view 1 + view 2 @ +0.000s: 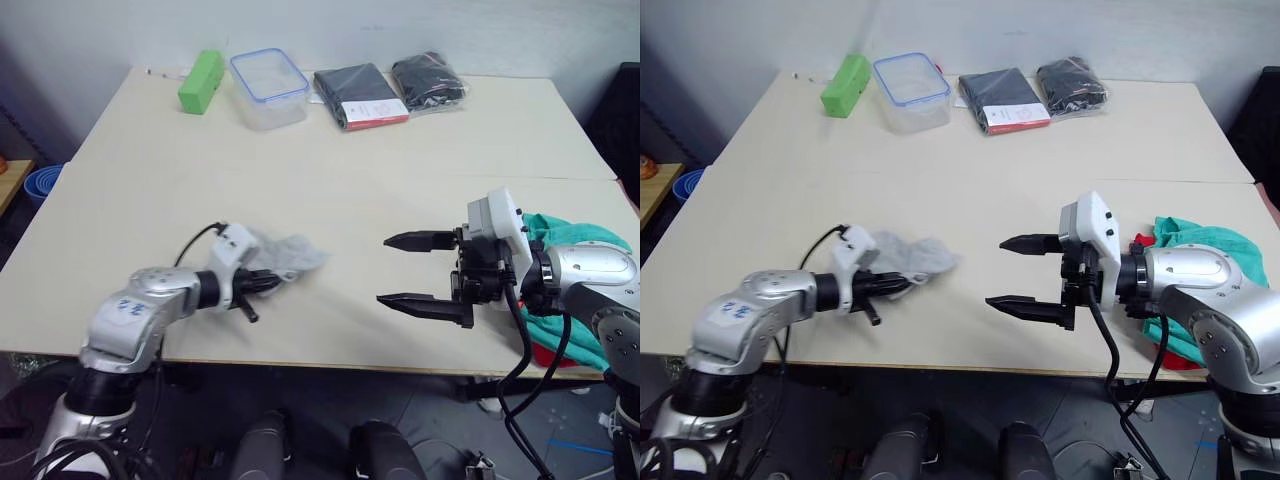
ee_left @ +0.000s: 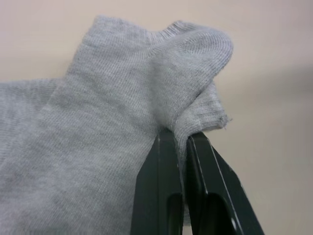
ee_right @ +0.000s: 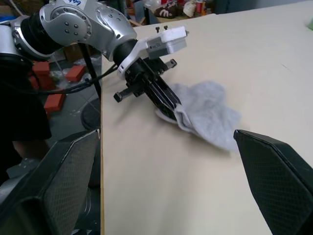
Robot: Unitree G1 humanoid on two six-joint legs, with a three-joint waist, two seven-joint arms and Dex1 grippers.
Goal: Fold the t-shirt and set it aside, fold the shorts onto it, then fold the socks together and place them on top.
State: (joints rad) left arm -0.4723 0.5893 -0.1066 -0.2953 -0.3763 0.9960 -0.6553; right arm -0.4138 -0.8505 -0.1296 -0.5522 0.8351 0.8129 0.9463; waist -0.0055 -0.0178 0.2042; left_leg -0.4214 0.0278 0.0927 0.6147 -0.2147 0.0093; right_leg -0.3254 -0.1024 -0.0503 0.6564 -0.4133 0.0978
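The left tool (image 1: 268,281) clamps the grey socks (image 1: 292,255); right tool (image 1: 410,270) gapes nearby, shorts (image 1: 575,232) behind it.

One pale wooden desk (image 1: 330,180) carries one small green block (image 1: 201,82), one clear plastic box with a blue-rimmed lid (image 1: 268,89), two black packaged garments (image 1: 360,96), one bunch of light grey knit socks (image 1: 290,255), one teal-green cloth shorts (image 1: 565,232) and one bright red t-shirt (image 1: 550,353).
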